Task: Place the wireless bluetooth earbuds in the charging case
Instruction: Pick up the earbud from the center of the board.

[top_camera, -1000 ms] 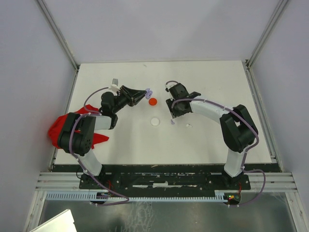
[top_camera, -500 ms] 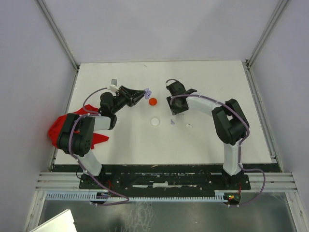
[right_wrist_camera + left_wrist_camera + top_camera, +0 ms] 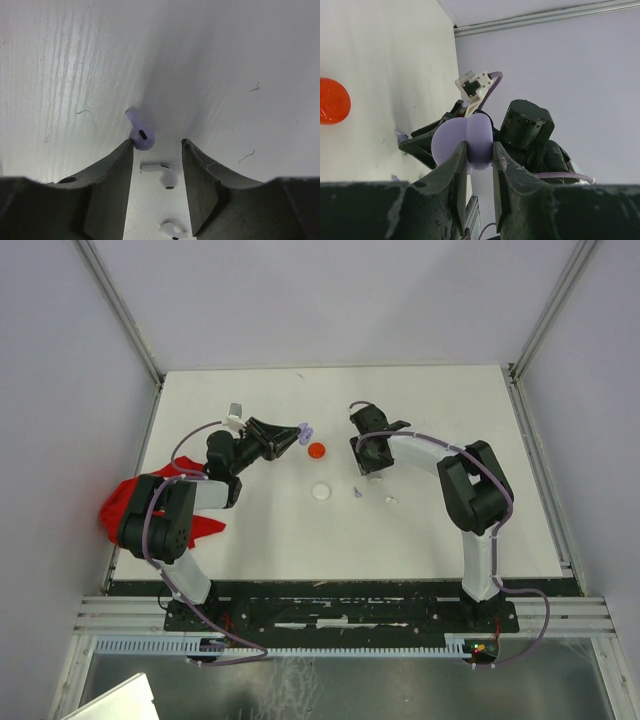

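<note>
The left claw [image 3: 295,434] grips the lilac case [image 3: 306,429], red disc [image 3: 317,450] just beside; right claw [image 3: 366,470] hangs near a lilac earbud [image 3: 356,492].

White table [image 3: 430,530]: red disc [image 3: 316,451], white disc [image 3: 321,492], lilac earbud [image 3: 356,492], apparently white earbuds [image 3: 391,500] beside.

Right gripper [image 3: 366,472] has drawn back slightly from the lilac earbud [image 3: 355,492], toward the far side; right elbow [image 3: 478,485] has swung inward and farther from the base

Bright, even, diffuse light; a soft shadow falls on the table [image 3: 60,60] ahead of the right pincer [image 3: 157,143].
</note>
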Robot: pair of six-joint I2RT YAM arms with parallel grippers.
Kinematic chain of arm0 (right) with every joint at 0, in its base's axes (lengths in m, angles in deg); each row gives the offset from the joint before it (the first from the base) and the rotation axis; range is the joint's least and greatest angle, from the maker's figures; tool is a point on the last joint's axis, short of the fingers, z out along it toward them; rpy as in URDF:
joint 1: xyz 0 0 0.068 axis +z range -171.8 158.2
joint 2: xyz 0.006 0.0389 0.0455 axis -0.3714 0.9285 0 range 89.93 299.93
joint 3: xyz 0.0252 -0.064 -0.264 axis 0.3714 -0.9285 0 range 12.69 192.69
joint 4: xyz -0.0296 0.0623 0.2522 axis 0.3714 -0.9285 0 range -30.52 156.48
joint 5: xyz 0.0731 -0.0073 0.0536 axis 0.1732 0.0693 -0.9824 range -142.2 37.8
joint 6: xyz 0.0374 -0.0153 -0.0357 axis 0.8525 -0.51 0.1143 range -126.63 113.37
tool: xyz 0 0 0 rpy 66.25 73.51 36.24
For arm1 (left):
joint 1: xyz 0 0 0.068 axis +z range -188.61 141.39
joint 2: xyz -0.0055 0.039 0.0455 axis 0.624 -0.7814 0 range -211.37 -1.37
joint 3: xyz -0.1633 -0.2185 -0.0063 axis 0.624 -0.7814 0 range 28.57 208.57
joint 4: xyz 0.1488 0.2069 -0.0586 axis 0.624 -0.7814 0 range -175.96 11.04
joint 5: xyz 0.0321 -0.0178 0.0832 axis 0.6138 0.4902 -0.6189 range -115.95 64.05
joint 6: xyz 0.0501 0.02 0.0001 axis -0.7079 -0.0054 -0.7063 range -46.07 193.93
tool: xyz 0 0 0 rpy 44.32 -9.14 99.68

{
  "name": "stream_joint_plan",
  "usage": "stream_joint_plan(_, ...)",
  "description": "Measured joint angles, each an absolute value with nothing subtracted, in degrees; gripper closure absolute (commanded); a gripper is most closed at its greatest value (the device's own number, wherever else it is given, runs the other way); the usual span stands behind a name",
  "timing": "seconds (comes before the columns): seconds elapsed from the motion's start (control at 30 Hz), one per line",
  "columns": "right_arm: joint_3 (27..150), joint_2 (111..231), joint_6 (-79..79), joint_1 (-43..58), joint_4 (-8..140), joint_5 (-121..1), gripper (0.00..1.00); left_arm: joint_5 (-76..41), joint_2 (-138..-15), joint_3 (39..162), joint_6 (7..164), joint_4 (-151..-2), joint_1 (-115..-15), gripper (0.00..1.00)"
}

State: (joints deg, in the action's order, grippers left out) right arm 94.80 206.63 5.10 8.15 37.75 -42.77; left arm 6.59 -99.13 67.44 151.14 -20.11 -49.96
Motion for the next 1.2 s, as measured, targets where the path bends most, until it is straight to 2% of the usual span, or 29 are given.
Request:
stream_joint_plan(0.57,96.26,207.70,5.05,6.20,38.17,-42.79,0.48,6.74,-99.13,67.44,151.14,-20.13,-49.94,0.97)
stream_joint_plan(1.2,96.26,207.68,5.08,5.00,38.17,-41.33,0.42,6.74,-99.13,67.44,151.16,-20.13,-49.94,0.97)
